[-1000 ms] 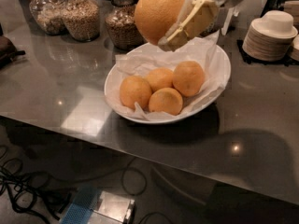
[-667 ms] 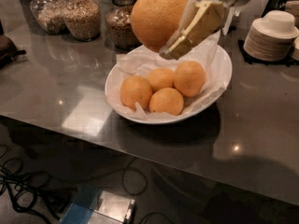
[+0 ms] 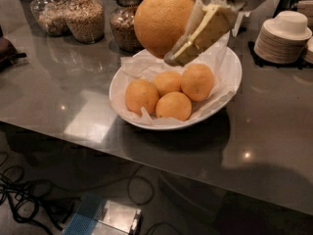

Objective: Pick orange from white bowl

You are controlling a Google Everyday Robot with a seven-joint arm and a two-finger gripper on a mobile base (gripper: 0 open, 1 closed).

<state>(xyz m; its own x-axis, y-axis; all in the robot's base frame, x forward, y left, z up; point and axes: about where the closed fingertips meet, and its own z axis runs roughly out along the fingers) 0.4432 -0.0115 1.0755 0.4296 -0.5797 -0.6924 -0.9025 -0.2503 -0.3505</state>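
Compared with a second ago, the orange (image 3: 164, 21) looms slightly larger and hangs clear above the white bowl (image 3: 234, 84). Peel matte, dimpled, round. The gripper (image 3: 188, 38) is clamped on it, with a cream pad flat against its right side. Four smaller oranges (image 3: 168, 94) lie on crinkled paper (image 3: 217, 58) in the glossy oval bowl. The countertop (image 3: 73, 92) is grey and reflective.
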